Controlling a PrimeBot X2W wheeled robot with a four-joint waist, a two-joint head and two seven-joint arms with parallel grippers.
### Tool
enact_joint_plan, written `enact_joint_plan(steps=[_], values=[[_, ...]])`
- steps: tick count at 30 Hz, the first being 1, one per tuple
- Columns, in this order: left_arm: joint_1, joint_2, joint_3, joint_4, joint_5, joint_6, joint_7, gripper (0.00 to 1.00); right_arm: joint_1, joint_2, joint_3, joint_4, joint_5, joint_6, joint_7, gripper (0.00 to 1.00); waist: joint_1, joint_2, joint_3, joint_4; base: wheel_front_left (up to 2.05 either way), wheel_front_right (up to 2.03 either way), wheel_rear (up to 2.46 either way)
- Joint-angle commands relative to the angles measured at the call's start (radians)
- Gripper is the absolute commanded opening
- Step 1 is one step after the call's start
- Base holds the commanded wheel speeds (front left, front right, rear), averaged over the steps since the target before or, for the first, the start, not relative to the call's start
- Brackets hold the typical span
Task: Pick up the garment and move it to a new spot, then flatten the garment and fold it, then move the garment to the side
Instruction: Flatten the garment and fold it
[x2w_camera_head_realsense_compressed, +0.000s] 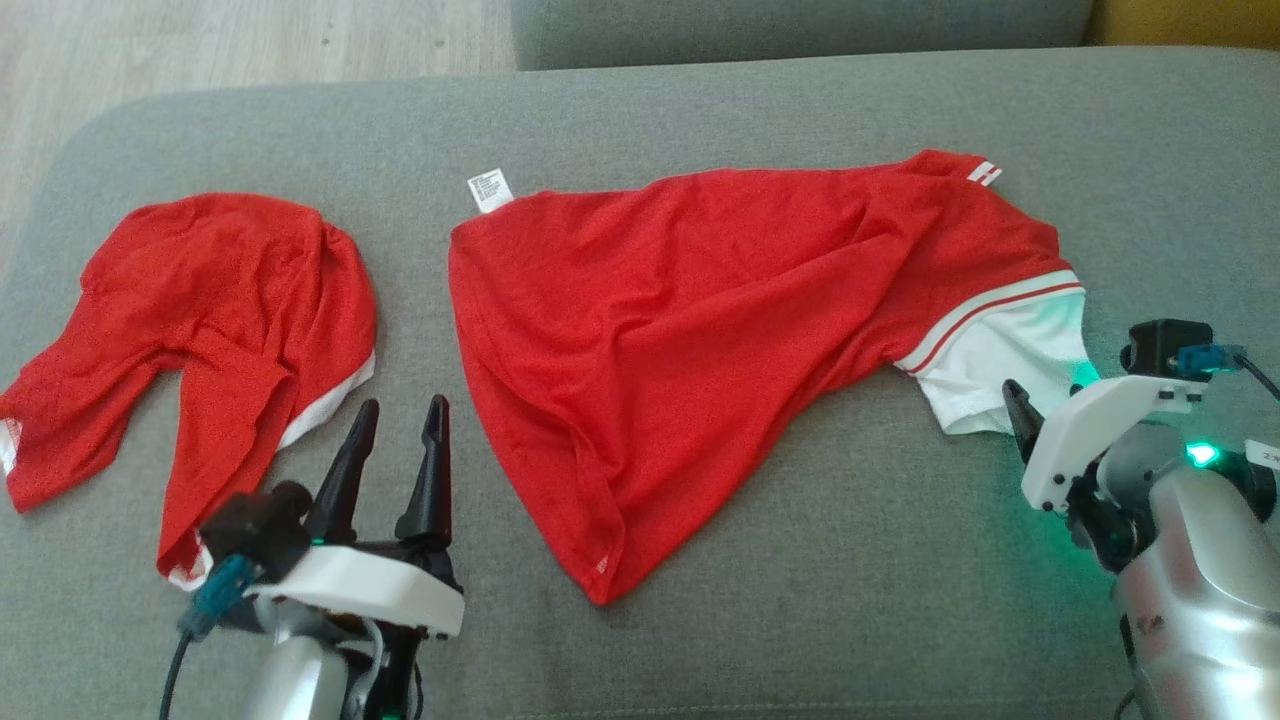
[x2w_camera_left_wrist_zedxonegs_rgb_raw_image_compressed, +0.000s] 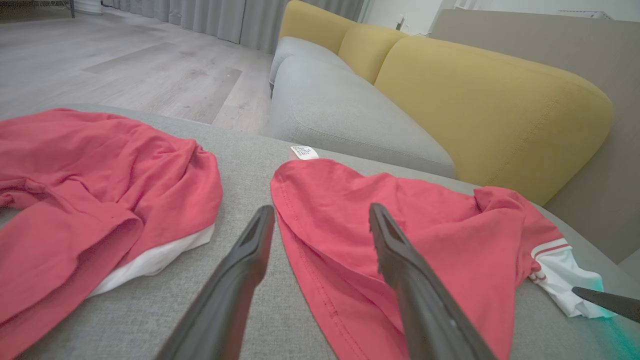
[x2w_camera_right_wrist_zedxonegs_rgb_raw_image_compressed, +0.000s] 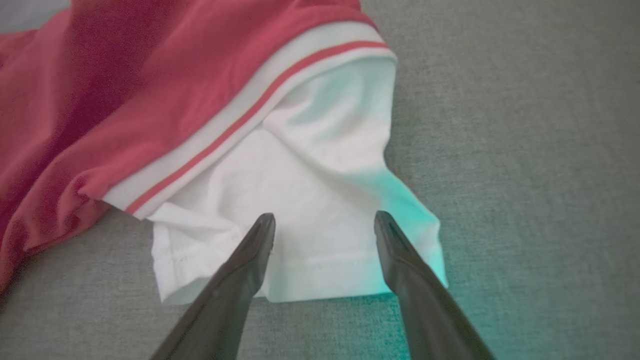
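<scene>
A red shirt (x2w_camera_head_realsense_compressed: 700, 330) is seen spread, wrinkled, across the middle of a grey cushion (x2w_camera_head_realsense_compressed: 800, 620), its white sleeve (x2w_camera_right_wrist_zedxonegs_rgb_raw_image_compressed: 310, 200) turned toward the right gripper (x2w_camera_right_wrist_zedxonegs_rgb_raw_image_compressed: 325, 219). That gripper's 2 fingers are held apart at the sleeve's hem, with nothing gripped. The left gripper (x2w_camera_head_realsense_compressed: 402, 403) is likewise held open and empty, between the shirt and another red garment (x2w_camera_head_realsense_compressed: 200, 330) crumpled at the left.

Wide grey cushion (x2w_camera_head_realsense_compressed: 800, 600) across the near ground. Far left, pale wood floor (x2w_camera_left_wrist_zedxonegs_rgb_raw_image_compressed: 125, 65) in soft daylight, with grey curtains (x2w_camera_left_wrist_zedxonegs_rgb_raw_image_compressed: 215, 17) at its far end. Beyond the cushion, a second grey seat (x2w_camera_left_wrist_zedxonegs_rgb_raw_image_compressed: 340, 115) with yellow backrests (x2w_camera_left_wrist_zedxonegs_rgb_raw_image_compressed: 490, 110). Taupe panel (x2w_camera_left_wrist_zedxonegs_rgb_raw_image_compressed: 550, 40) behind them.
</scene>
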Motion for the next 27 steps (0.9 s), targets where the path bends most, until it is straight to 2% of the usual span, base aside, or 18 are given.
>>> enact_joint_plan(steps=[1,6,12,27], values=[[-0.045,0.005,0.035,-0.024,-0.004,-0.006,-0.009,1.00,-0.037,0.001,0.017,-0.040,-0.001,0.008,-0.026,1.00,0.0000,0.0000,-0.007,-0.005,0.00,0.00,0.00],[-0.042,0.005,0.039,-0.022,-0.004,-0.006,-0.009,1.00,-0.022,0.004,0.031,-0.082,0.034,0.008,-0.078,1.00,0.0000,0.0000,-0.024,-0.013,0.00,0.00,0.00],[-0.035,0.005,0.042,-0.025,-0.003,-0.005,-0.009,1.00,0.004,-0.015,0.021,-0.091,0.056,0.008,-0.068,1.00,0.0000,0.0000,-0.031,-0.019,0.00,0.00,0.00],[-0.046,0.005,0.040,-0.021,0.005,-0.013,-0.009,1.00,-0.041,-0.021,-0.072,0.049,-0.015,0.008,0.016,1.00,0.0000,0.0000,-0.010,0.004,0.00,0.00,0.00]])
